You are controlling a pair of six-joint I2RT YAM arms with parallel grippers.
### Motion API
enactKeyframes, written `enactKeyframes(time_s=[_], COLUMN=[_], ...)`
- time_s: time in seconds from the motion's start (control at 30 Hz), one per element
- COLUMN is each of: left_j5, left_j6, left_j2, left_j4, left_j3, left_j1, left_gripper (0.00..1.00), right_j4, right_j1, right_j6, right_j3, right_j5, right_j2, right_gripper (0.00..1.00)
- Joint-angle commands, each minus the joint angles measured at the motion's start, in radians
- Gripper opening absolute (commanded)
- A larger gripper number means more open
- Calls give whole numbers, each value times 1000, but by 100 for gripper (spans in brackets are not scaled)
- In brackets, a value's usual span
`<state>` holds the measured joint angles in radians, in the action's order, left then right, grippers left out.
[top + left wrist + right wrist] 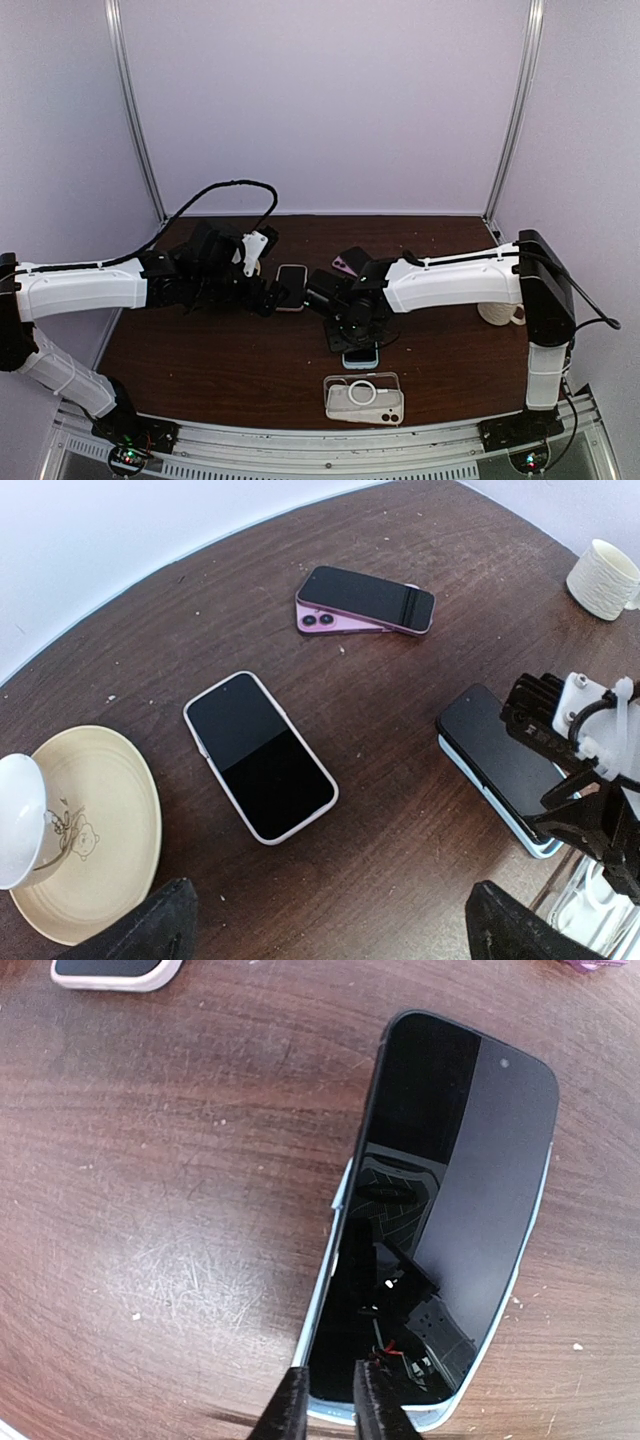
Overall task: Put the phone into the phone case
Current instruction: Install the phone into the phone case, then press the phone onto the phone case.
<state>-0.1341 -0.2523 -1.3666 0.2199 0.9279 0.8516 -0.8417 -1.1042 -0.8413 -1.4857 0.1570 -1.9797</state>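
A black-screened phone [450,1210] lies slightly askew on top of a light blue phone case [322,1310], whose rim shows along its left and near edges. In the left wrist view the same phone [495,750] sits offset over the case [545,845]. My right gripper [350,1400] hovers over the phone's near-left corner; its fingers stand almost together with only a thin gap, and nothing is clamped between them. From above it is at the table's middle [350,335]. My left gripper [330,925] is open and empty, just short of a white-cased phone [260,755].
A purple phone [365,602] lies at the back. A cream plate [95,830] with a white cup [20,820] is on the left. A ribbed mug [605,578] stands at the far right. A clear case with a white ring [363,397] lies near the front edge.
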Motion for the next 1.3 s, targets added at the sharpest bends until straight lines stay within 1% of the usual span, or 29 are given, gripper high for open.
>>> enactKeyframes(time_s=[0.0, 0.1, 0.37, 0.63, 0.8, 0.87, 0.93, 0.97, 1.0, 1.03, 1.07, 1.17, 1.2, 1.23, 1.27], left_j5=[5, 5, 2, -5, -13, -14, -12, -10, -10, -10, -11, -12, -12, -13, -12], left_j6=[11, 12, 16, 24, 30, 30, 30, 30, 30, 30, 31, 30, 32, 31, 31], left_j2=[22, 20, 15, 12, 10, 10, 10, 12, 11, 13, 14, 15, 14, 15, 14], left_j4=[-10, -11, -11, -11, -10, -10, -11, -10, -9, -10, -8, -9, -9, -9, -8], left_j3=[12, 11, 10, 11, 11, 11, 11, 12, 11, 12, 12, 12, 12, 12, 12], left_j1=[-3, -3, -3, -3, -3, -3, -3, -3, -3, -3, -3, -3, -3, -3, -3], left_gripper=[98, 98, 98, 97, 98, 98, 97, 97, 98, 98, 98, 97, 98, 98, 98], right_j4=[11, 21, 21, 3, 16, -8, -39, -58, -68, -77, -80, -49, -32, -19, -5], right_j1=[-1, 0, 1, 19, 25, 32, 42, 45, 47, 47, 47, 51, 54, 59, 70], right_j6=[8, 12, -10, -31, -11, 12, 35, 42, 46, 44, 35, 1, -8, -18, -25], right_j3=[4, 8, 61, 156, 155, 125, 85, 59, 43, 32, 30, 67, 82, 92, 99], right_j5=[-45, -72, -89, -52, -62, -37, -3, 19, 42, 71, 94, 127, 128, 124, 113], right_j2=[-15, -29, -55, -78, -78, -50, -6, 19, 40, 62, 79, 114, 122, 125, 125], right_gripper=[18, 15, 10, 2, 2, 4, 12, 19, 29, 47, 61, 87, 95, 99, 99])
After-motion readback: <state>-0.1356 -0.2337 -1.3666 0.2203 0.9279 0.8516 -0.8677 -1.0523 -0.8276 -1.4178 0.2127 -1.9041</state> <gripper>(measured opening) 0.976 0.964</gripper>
